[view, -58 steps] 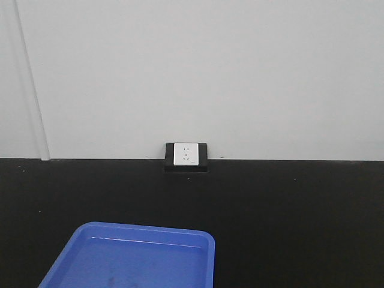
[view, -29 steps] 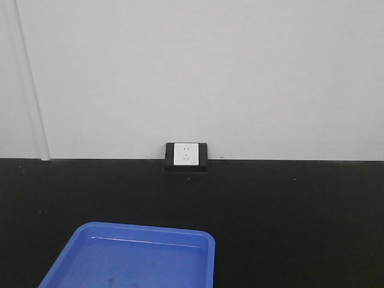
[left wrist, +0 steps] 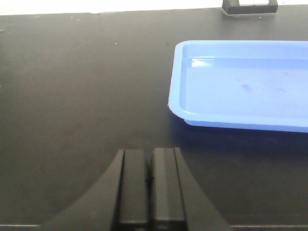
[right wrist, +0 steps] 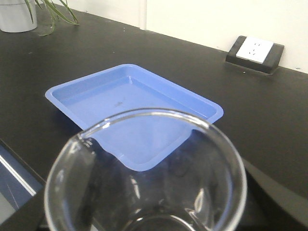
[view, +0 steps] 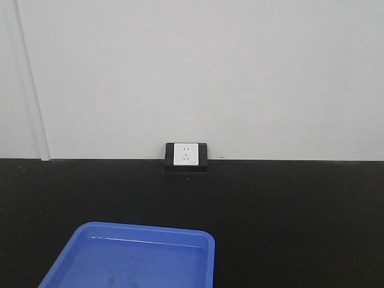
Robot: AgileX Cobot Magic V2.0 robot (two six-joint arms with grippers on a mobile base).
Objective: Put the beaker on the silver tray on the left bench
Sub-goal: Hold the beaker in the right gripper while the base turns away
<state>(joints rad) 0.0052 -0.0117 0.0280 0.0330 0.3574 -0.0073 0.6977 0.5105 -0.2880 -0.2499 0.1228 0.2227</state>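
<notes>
Two grippers show, one in each wrist view. The left gripper (left wrist: 149, 185) sits at the bottom edge of its view. Its two black fingers (left wrist: 134, 187) are pressed flat together with only a thin seam between them, and they hold nothing. Bare black worktop (left wrist: 72, 96) lies beneath it; the tips do not touch the surface. To its right the blue tray (left wrist: 240, 86) lies flat on the worktop, well apart from the fingers. The foot of the socket box (left wrist: 249, 6) shows at the top right edge.

From the front, the blue tray sits at the lower left and the socket box stands in the middle against the white wall (view: 210, 72).

In the right wrist view, a white plant pot (right wrist: 17, 17) with green leaves stands at the far left corner. The blue tray lies in the middle, and the socket box is at the upper right by the wall. The beaker (right wrist: 144, 192) fills the foreground, upright and seen down into its mouth, its pour lip turned to the left. The right gripper (right wrist: 154, 214) holds it, jaws spread to the width of the glass body. One dark finger (right wrist: 279, 192) lies against the right side, and the other shows only dimly at the lower left. The beaker is on the near side of the blue tray, apart from it, by the worktop's near edge.
</notes>
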